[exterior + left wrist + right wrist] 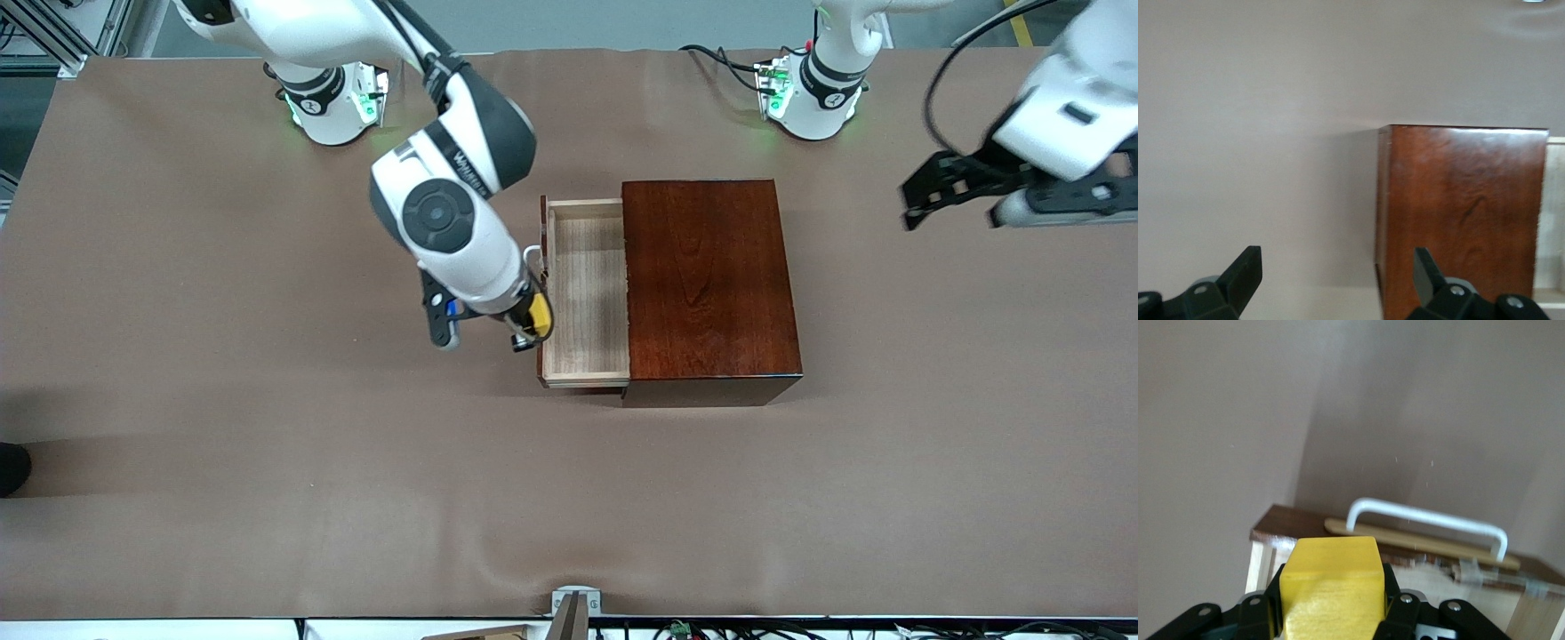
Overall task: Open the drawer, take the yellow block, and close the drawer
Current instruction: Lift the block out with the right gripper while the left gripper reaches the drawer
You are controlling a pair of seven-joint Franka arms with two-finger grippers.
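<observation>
Drawer (587, 293): pulled out of the dark reddish-brown wooden box (707, 284) toward the right arm's end of the bench (222, 444); pale wood floor exposed, nothing seen lying on it.
Handle (1426, 520): white bar on the drawer front, seen in the right wrist view just past the held cube.
Yellow block (539, 313): out of the drawer, carried in the air over the drawer's front edge.
Right tool (532, 322): fingers clamped on the yellow block, one on each side; hangs above the drawer front and handle.
Left tool (1338, 280): fingers spread wide with nothing between them; up in the air over the left arm's end of the bench, well apart from the box, moving.
Box: upright, top closed and glossy.
</observation>
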